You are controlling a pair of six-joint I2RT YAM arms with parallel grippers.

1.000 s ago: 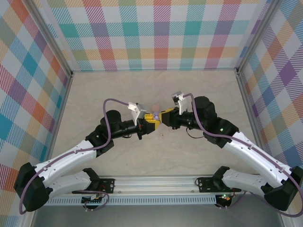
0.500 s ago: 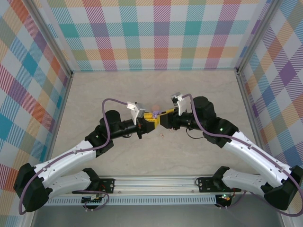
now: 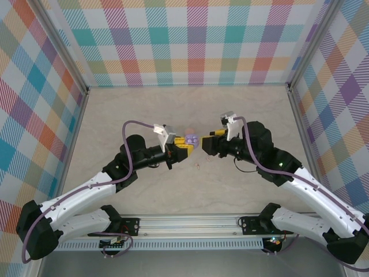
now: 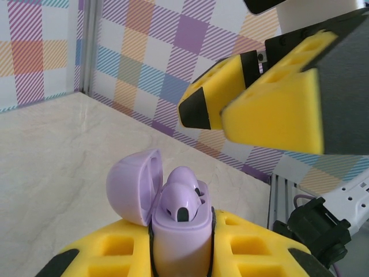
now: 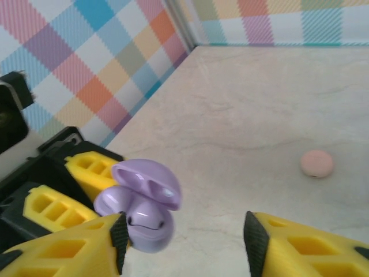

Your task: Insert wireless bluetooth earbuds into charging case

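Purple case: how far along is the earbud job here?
Done: a purple earbud sits in the open purple case. In hand: the left gripper clamps that case; the right gripper is open, empty. Left: lid not yet shut; a pink disc waits on the table.

On the left wrist feed the charging case (image 4: 179, 231) runs off the bottom edge, its lower body buried in the left gripper (image 4: 181, 257). The earbuds (image 4: 181, 199) inside overlap, so I cannot count them. Overhead, a pale speck (image 3: 198, 166) on the table (image 3: 242, 109) is too small to name.
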